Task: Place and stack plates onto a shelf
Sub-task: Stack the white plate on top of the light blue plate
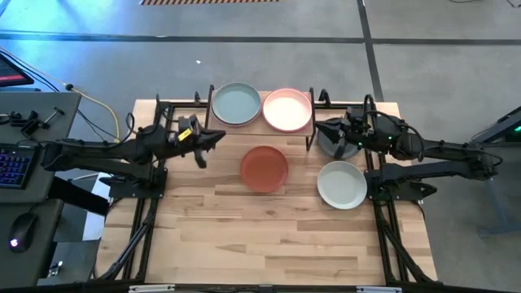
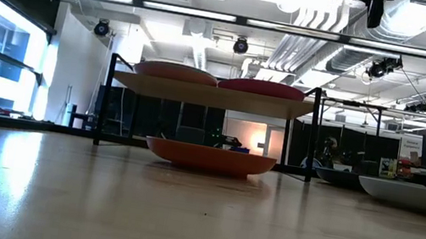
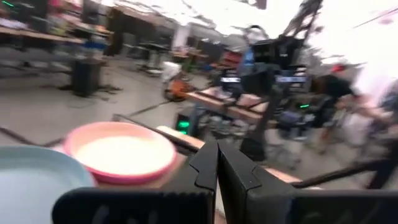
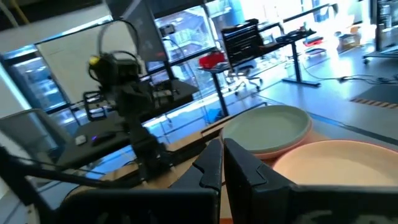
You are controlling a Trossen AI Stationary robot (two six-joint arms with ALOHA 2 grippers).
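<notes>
From above, a light butcher-block table (image 1: 269,220) stood on a grey concrete floor, with a desk holding a keyboard (image 1: 15,167) and mouse (image 1: 24,228) at nine o'clock. The shelf (image 1: 260,126) sat at the table's twelve o'clock edge, its long axis running from nine to three o'clock. On it lay the sage green plate (image 1: 236,104), stacked on a pinkish one, and, just beside it toward three o'clock, the light pink plate (image 1: 287,110). The terracotta plate (image 1: 264,168) lay on the table at the shelf's six o'clock. The pale grey-white plate (image 1: 341,184) lay toward four o'clock, and the dark grey plate (image 1: 332,140) sat partly under the right gripper (image 1: 343,130). The left gripper (image 1: 213,140) hung near the shelf's nine o'clock end, fingers together and empty; the right gripper was likewise closed on nothing.

At table height, the shelf's wood top stood level on black legs, plates upon it, the terracotta plate in front of it, and a bright ceiling with pipes behind.

The left wrist view showed shut fingers (image 3: 208,165) before the pink plate, the room blurred.

The right wrist view showed shut fingers (image 4: 214,165), the shelf plates, and the left arm (image 4: 134,124) beyond.
</notes>
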